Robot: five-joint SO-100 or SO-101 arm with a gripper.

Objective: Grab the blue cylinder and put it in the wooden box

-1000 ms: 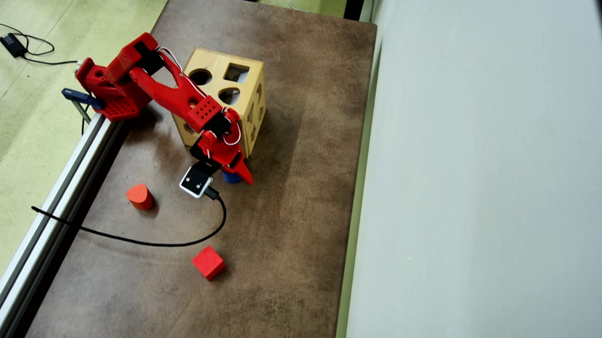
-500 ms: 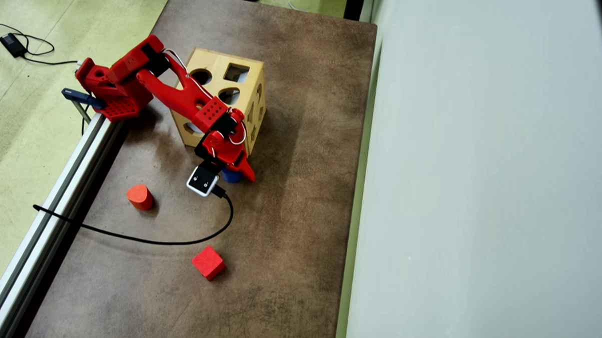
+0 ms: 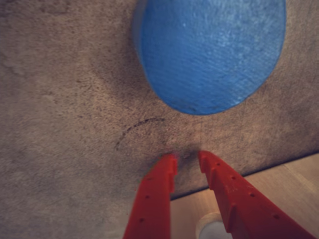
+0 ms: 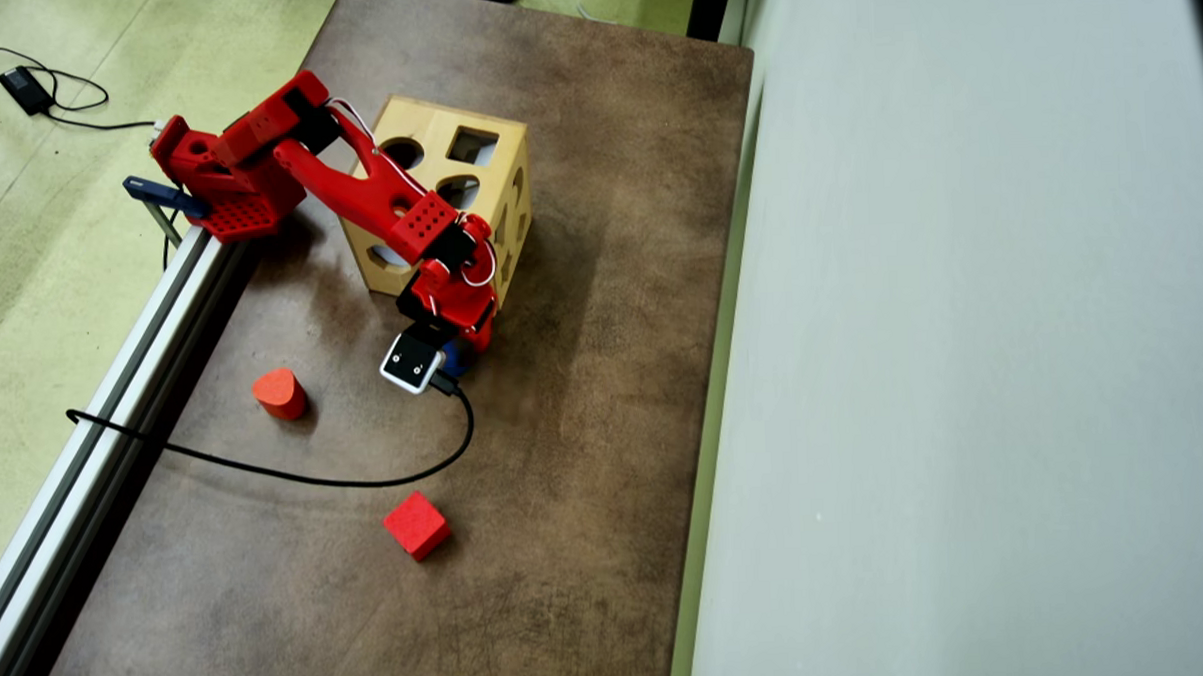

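The blue cylinder (image 3: pixel 209 50) stands on the brown table, its flat round end filling the top of the wrist view. My red gripper (image 3: pixel 187 158) points down at the table just short of it. The fingers are a small gap apart with only bare table between them, and they do not touch the cylinder. In the overhead view only a sliver of the cylinder (image 4: pixel 455 360) shows under the wrist, and the gripper (image 4: pixel 473 338) is mostly hidden by the arm. The wooden box (image 4: pixel 424 124), with cutouts in its faces, stands right behind the gripper; it also shows in the wrist view (image 3: pixel 299 184).
A red cube (image 4: pixel 416 525) lies toward the table's front. An orange-red rounded block (image 4: pixel 279 393) sits to the left. The black camera cable (image 4: pixel 316 480) loops across the table between them. A metal rail (image 4: pixel 113 395) runs along the left edge.
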